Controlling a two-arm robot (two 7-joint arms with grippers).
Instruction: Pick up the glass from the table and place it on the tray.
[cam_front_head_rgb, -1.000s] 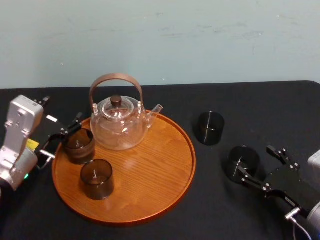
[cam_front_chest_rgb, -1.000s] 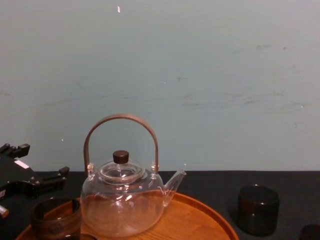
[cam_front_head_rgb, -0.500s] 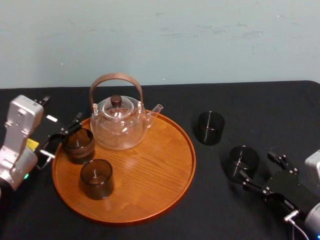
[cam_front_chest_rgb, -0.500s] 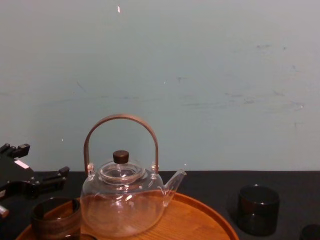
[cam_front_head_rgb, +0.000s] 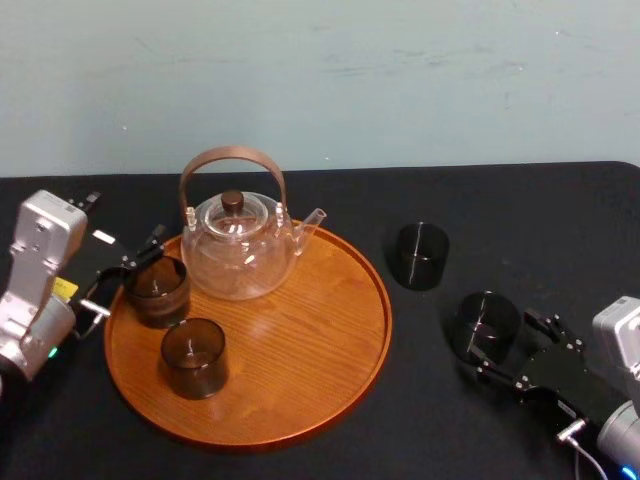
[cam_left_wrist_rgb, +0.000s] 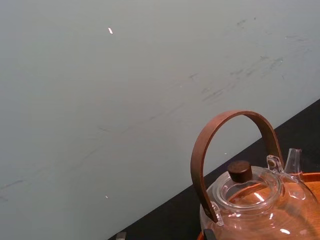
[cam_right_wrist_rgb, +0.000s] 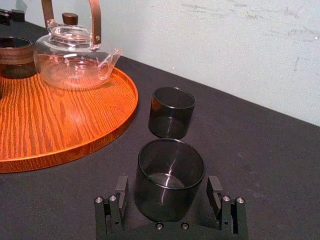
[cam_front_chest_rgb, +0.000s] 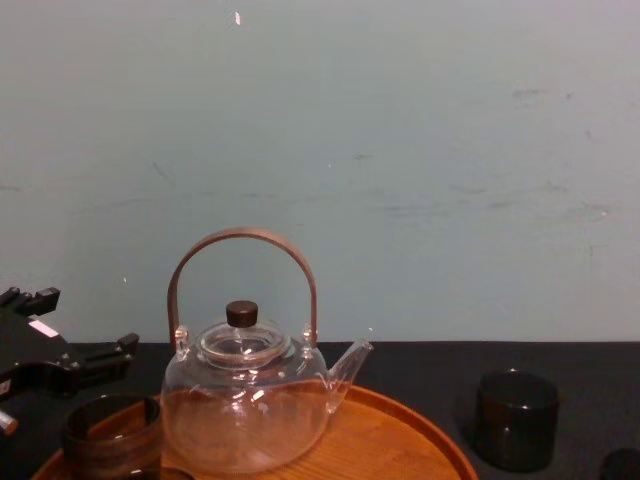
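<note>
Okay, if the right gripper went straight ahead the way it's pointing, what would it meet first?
The near glass, which sits between the right gripper's open fingers; the palm would likely touch it first. The far glass stands behind it, apart.

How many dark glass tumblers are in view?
4 tumblers: two on the left of the tray, one on the table beside it, one inside the open right gripper.
</note>
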